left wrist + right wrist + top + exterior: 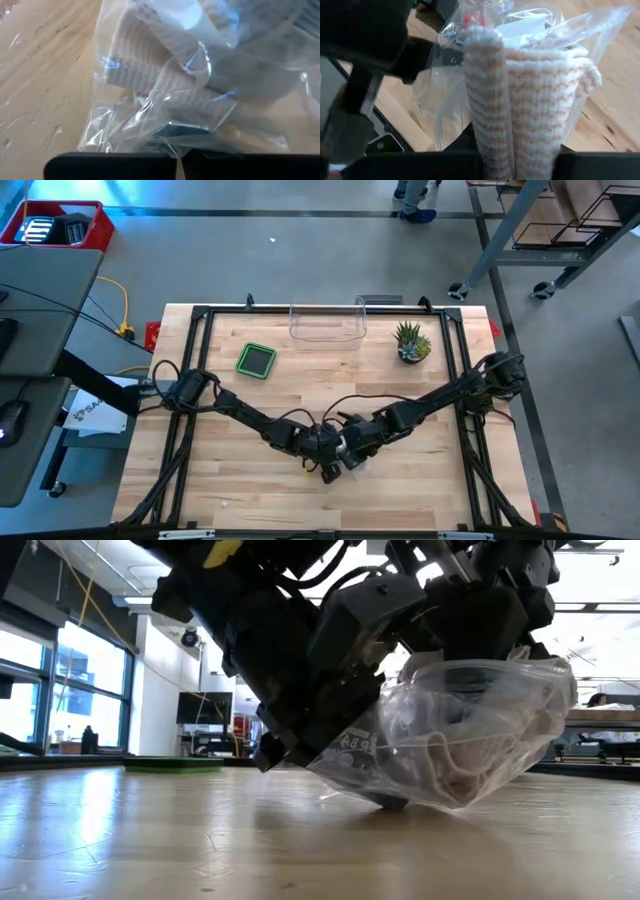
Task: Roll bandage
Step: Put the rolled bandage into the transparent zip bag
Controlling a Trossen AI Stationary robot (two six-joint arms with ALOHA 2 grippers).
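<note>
Nearest the right wrist lens: bandage [520, 105], cream knit with faint orange stripes, folded thick, standing up between the right claw [520, 162] fingers. Right claw pinched on the bandage, part of it drawn up out of the clear plastic bag [445, 95].

Left wrist view: more folded bandage [165, 70] seen through the bag's film [125, 130]. Left claw [179, 162] fingers together at the bag's edge, clamped on the plastic.

Low view: bag [470, 730] bulging, crumpled, printed lettering on its side, its bottom touching the wooden surface [200, 840]; bandage [450, 765] coiled loosely inside. Dark arm hardware crowds directly above it.

High view: both arms reach inward and meet at the front middle of the surface [250, 490]; left claw [322, 463] and right claw [345, 455] just beside each other, bag a pale patch between them.

Elsewhere on the surface, toward the rear: green square pad [257, 360] left of centre, clear open bin [327, 323] at the middle, small potted plant [412, 343] to the right. All well apart from the claws.

Red crate [62, 225] on the floor, far corner.
</note>
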